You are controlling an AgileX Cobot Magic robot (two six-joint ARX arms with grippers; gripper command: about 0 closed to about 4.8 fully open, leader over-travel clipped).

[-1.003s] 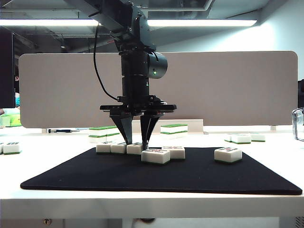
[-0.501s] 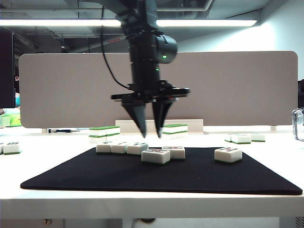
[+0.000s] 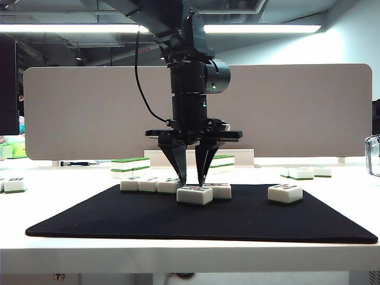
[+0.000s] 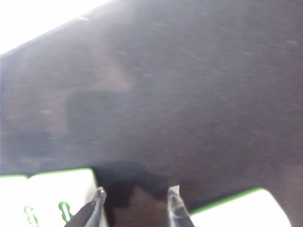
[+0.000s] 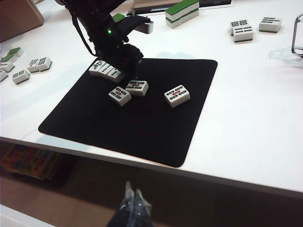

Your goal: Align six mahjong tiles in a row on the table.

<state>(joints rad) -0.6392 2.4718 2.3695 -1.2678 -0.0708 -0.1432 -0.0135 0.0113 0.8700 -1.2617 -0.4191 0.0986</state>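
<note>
The left gripper (image 3: 192, 181) hangs point-down over the black mat (image 3: 119, 222) near its far edge, its jaws standing apart and empty, the tips just above two loose mahjong tiles. In the left wrist view the fingertips (image 4: 99, 193) frame bare mat, with two tile faces to the left and one to the right. Three tiles (image 5: 105, 70) already sit side by side in a short row toward the mat's far left corner. Two more, the nearer tile (image 5: 119, 95) and its neighbour (image 5: 137, 88), lie askew just beside the end of that row, and a sixth tile (image 5: 177, 95) rests well apart toward the mat's middle right. The right gripper (image 5: 132, 204) is parked off the table's near edge, above table (image 5: 246, 118) height, and its jaws look pressed together. The step in hand seems to be fetching the fourth tile for the row. The next move probably calls for lowering the open jaws squarely astride one of the two askew tiles, closing on its sides, then setting it flush against the row's end without nudging the three already placed.
</note>
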